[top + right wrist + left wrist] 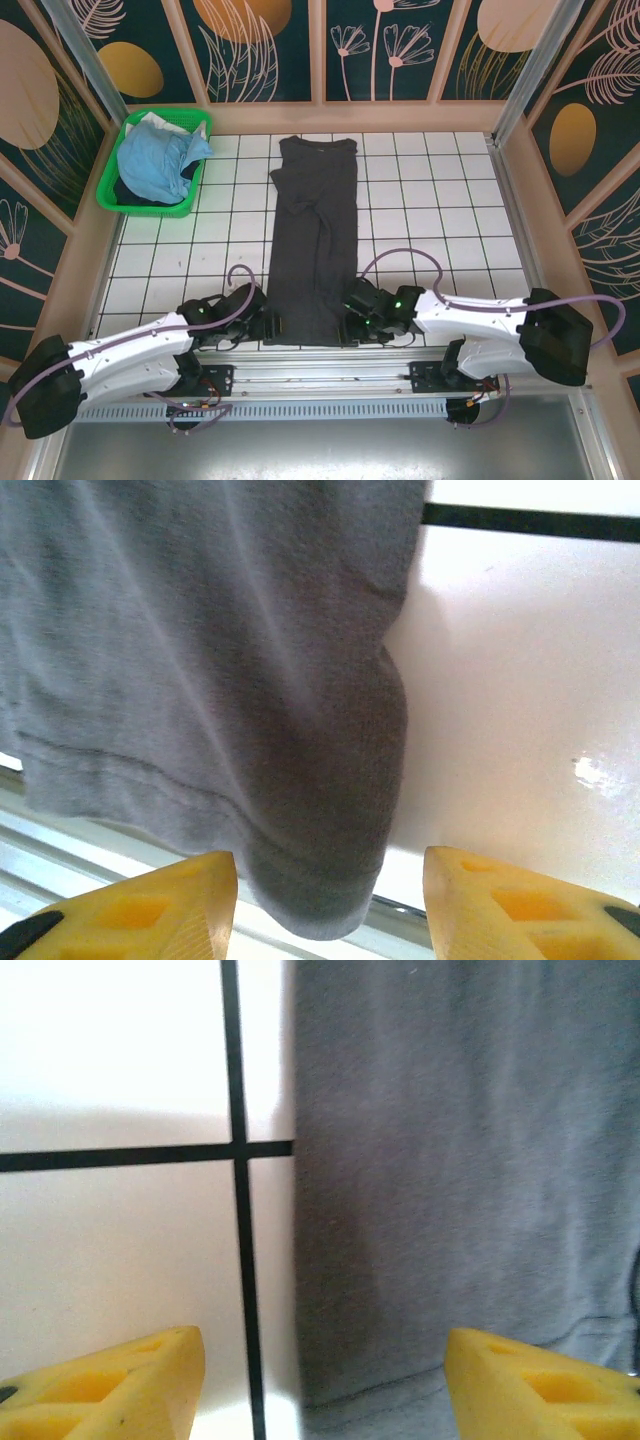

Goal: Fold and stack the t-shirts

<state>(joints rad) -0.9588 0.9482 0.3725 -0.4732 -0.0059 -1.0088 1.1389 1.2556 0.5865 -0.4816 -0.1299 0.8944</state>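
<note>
The dark grey t-shirt (312, 250) lies as a long narrow strip down the middle of the white gridded table, collar at the far end. My left gripper (268, 325) sits at its near left corner. Its yellow fingers (150, 1380) stand open across the shirt's left edge (450, 1160) and hem. My right gripper (352, 322) is at the near right corner, also open, with the hem corner (320, 880) hanging between its fingers (510, 905) untouched. The light blue t-shirt (155, 160) lies crumpled in the green basket.
The green basket (112, 190) stands at the far left corner of the table. A metal rail (320, 375) runs along the near edge just below the shirt's hem. Wooden-framed walls close in the table on three sides.
</note>
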